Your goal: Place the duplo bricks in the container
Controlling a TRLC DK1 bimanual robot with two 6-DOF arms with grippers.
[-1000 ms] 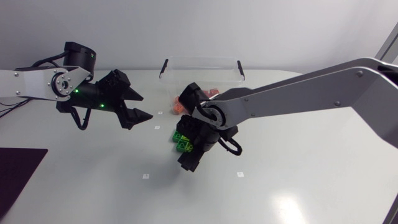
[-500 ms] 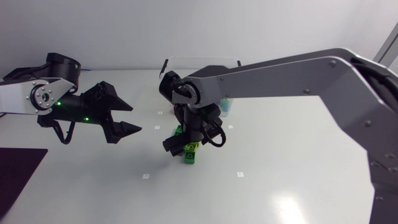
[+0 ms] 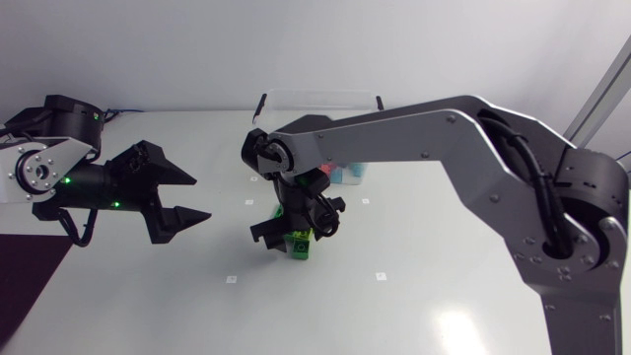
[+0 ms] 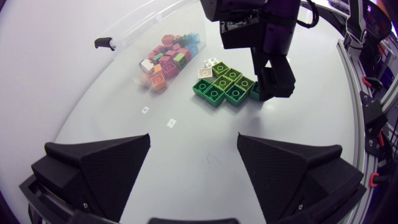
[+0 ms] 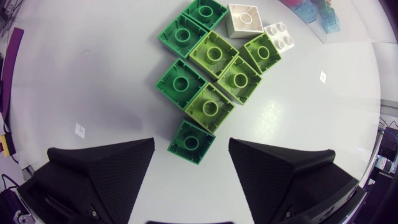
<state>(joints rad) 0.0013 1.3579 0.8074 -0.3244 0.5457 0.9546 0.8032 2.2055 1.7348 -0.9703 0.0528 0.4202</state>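
Many bricks already lie in the container. I judge the green cluster and white ones on the tabletop remain. My right gripper and left gripper are wide, empty.

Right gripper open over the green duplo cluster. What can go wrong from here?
1. The nearest dark green brick lines up between the open fingers of the right gripper but touches a light green neighbour. Closing may drag or tilt both.
2. That brick sits slightly skewed to the fingers, so it could twist or slip in the grip.
3. The green bricks are packed edge to edge. A descending finger could land on one and scatter them.
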